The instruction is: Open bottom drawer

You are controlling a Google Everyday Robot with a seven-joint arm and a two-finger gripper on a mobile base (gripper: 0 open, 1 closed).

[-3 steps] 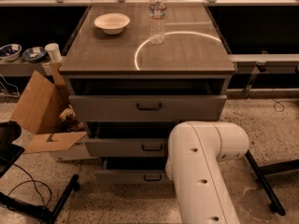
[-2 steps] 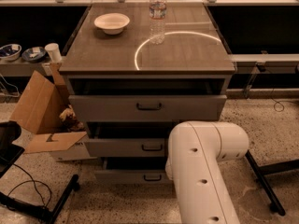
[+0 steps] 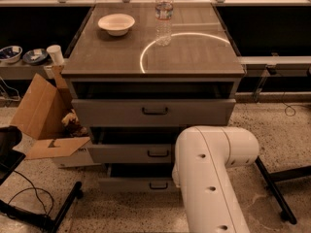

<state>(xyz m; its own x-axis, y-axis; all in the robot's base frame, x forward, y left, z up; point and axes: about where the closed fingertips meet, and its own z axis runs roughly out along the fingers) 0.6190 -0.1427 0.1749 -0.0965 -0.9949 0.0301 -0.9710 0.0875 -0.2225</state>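
The bottom drawer [image 3: 131, 184] is the lowest and slimmest grey front of the cabinet, with a small black bar handle [image 3: 158, 185]. It stands pulled out a little, with a dark gap above it. The middle drawer [image 3: 131, 153] and the tall top drawer [image 3: 153, 111] also stand slightly out. My white arm [image 3: 209, 178] rises from the lower right and covers the right part of the two lower drawers. The gripper is out of view.
A white bowl [image 3: 116, 24] and a water bottle [image 3: 164, 14] stand on the cabinet top [image 3: 194, 57]. An open cardboard box [image 3: 43, 118] sits at the left of the cabinet. A black stand leg [image 3: 63, 208] lies on the floor at lower left, another [image 3: 274, 188] at right.
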